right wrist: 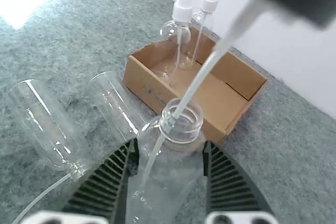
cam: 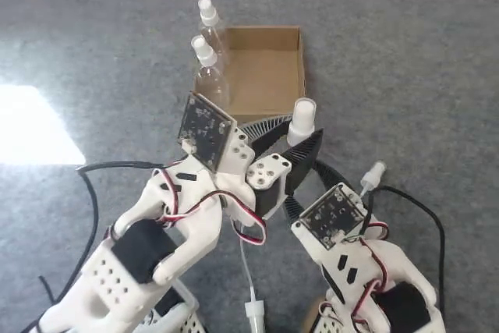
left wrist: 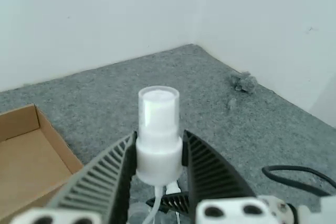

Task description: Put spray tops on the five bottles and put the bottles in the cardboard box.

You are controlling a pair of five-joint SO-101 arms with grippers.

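Two bottles (cam: 211, 79) upright in box (cam: 269, 76), spray top (left wrist: 157, 135) vertical

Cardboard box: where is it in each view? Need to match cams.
High view: open brown cardboard box at top centre, beyond both arms.
Left wrist view: a corner of the box, beside the left gripper, cut by the frame edge.
Right wrist view: the box lies beyond the clear plastic bottle in the right gripper.
Shared landmark: white spray top held by the left gripper; its tube crosses the box in the right wrist view.
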